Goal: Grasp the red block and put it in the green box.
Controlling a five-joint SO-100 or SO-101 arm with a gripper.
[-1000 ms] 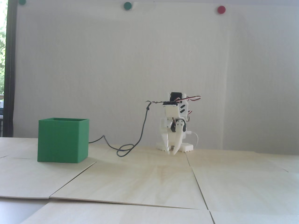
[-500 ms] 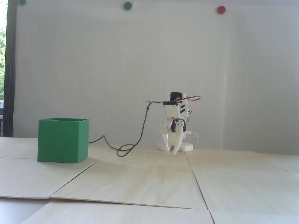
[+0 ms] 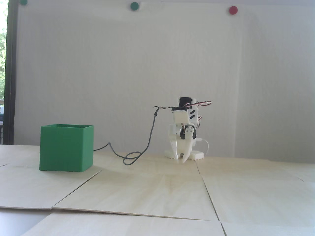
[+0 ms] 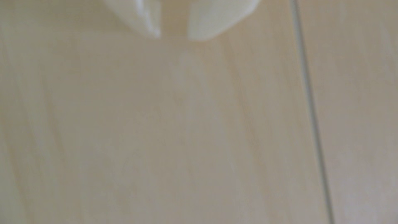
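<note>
Pincer (image 3: 180, 160) points down at the tabletop (image 3: 157, 186), tips just above the pale wood, a narrow gap between them and nothing held. In the blurred wrist view the two white tips (image 4: 154, 32) frame bare wood beside a dark seam (image 4: 310, 112). The green box (image 3: 66, 148) stands well apart to the left in the fixed view. No view shows the red block.

lab or office | magnets (image 3: 134, 6) on whiteboard wall (image 3: 157, 61) | plywood tabletop (image 3: 157, 186)
</note>
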